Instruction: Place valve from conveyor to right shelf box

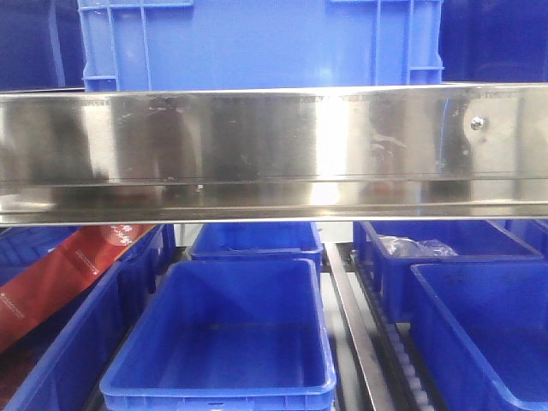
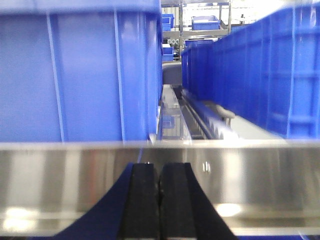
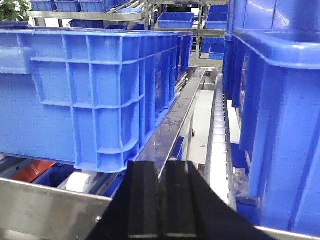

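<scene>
Red packet point(image 1: 60, 278) bears white print, too small to read

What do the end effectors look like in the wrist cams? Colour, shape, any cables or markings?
Only the fingers show. The left end effector has two black, matte, blocky fingers with flat upright pads that widen into black flared bases. The right end effector looks the same: two black, ribbed rectangular fingers on a flared black base. No cables, labels or markings show, and the arms are out of view.

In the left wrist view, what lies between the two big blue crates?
Between the left crate and the right crate runs a metal rail beside a roller track; left wrist view.
</scene>
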